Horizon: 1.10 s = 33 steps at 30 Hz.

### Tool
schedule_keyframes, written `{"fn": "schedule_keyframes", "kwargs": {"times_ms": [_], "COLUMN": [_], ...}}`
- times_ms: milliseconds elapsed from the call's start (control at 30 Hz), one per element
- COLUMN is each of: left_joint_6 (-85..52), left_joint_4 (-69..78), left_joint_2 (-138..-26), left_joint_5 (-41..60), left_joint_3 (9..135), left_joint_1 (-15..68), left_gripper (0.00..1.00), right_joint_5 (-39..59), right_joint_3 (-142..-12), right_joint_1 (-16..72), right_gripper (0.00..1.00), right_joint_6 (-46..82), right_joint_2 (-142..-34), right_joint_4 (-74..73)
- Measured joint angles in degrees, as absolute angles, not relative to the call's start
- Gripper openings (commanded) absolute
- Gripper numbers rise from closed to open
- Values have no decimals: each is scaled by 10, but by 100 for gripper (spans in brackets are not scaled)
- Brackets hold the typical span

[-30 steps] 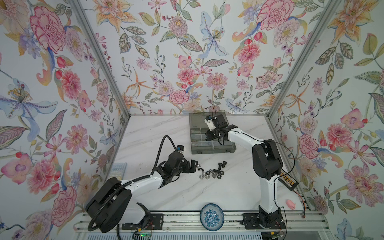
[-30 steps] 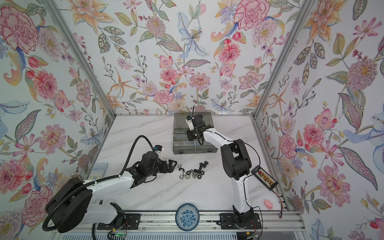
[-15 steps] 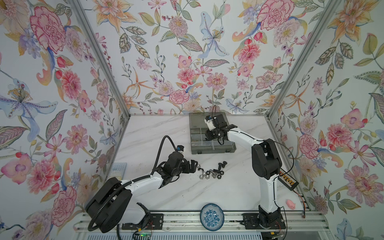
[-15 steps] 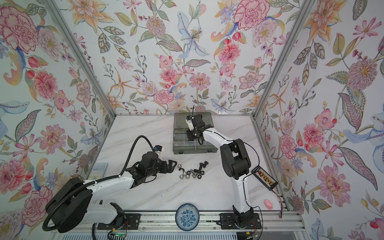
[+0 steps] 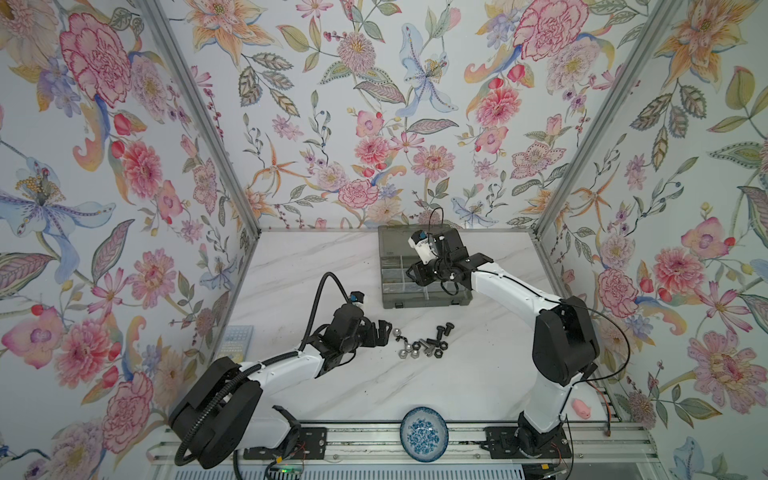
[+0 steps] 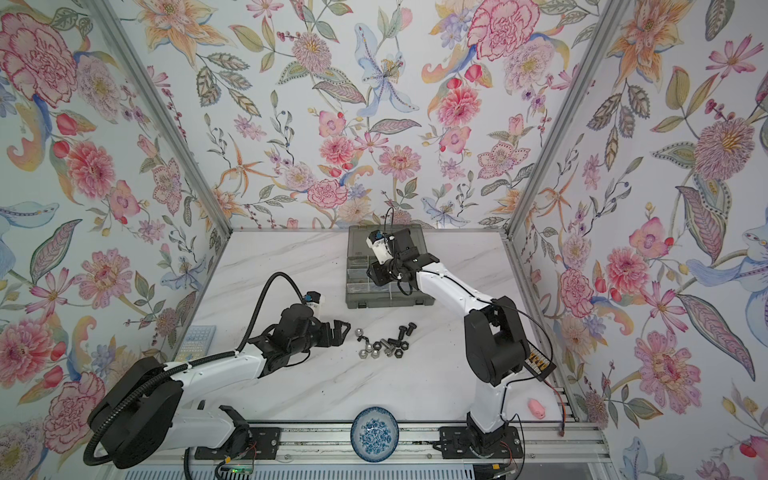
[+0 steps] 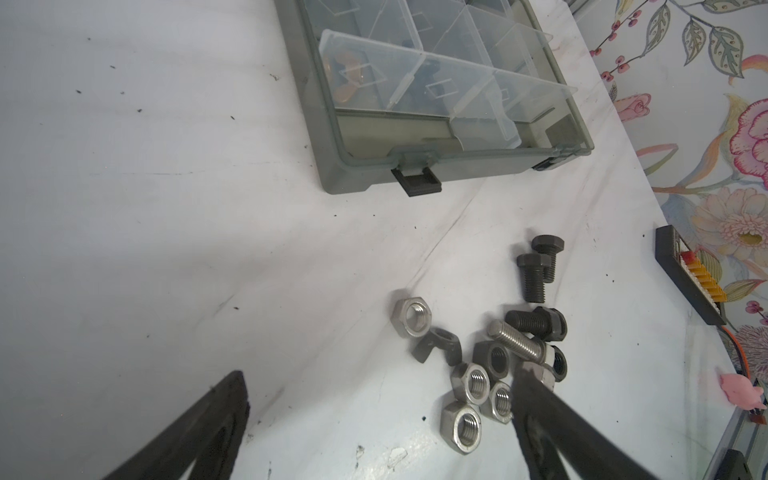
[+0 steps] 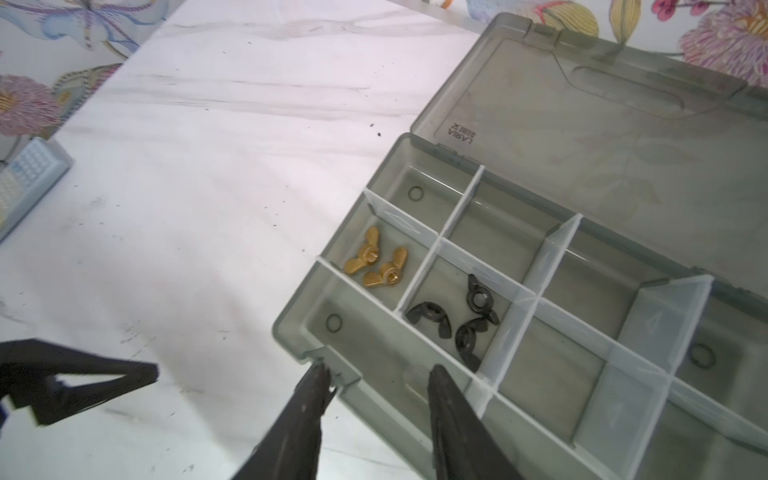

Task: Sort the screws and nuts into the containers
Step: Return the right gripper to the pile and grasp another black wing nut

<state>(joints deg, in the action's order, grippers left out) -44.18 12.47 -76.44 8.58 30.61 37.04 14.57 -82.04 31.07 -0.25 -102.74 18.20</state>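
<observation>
Several nuts [image 7: 469, 382] and screws [image 7: 534, 276] lay heaped on the tabletop [image 7: 166, 208] just ahead of the wide-open, empty left gripper [image 7: 382, 374], the nearer one. The right gripper [image 8: 378, 374], jaws parted and empty, hung over the containers [image 8: 515, 249], well apart from the heap.

Left claw [image 7: 382, 374] wide apart, right claw [image 8: 380, 369] half apart, both empty.

The box [image 5: 428, 302] sits at the back of the counter [image 5: 457, 374], with wing nuts [image 8: 368, 254] in two adjoining compartments. Before it screws [image 5: 439, 332] and nuts [image 5: 402, 353] lie heaped, the left tool [image 5: 384, 334] just to their left. A dish [image 5: 424, 432] sits at the front edge.
</observation>
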Motion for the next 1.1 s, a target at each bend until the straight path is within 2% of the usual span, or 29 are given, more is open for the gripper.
{"fn": "schedule_keyframes", "kwargs": {"times_ms": [167,367,500,1100], "left_joint_6": [-439,-437,-437,-438], "left_joint_4": [116,101,96,77], "left_joint_2": [-750,-736,-726,-695], "left_joint_5": [86,86,84,71], "left_joint_3": [305,300,291,274], "left_joint_1": [362,356,353,344], "left_gripper": [99,99,99,99], "right_joint_5": [155,142,130,113], "right_joint_3": [-741,-667,-633,-618], "right_joint_1": [340,382,411,456], "right_gripper": [48,50,44,40], "right_joint_6": [-5,-13,-13,-11], "right_joint_2": [-955,-921,-921,-997], "right_joint_4": [182,194,203,203]}}
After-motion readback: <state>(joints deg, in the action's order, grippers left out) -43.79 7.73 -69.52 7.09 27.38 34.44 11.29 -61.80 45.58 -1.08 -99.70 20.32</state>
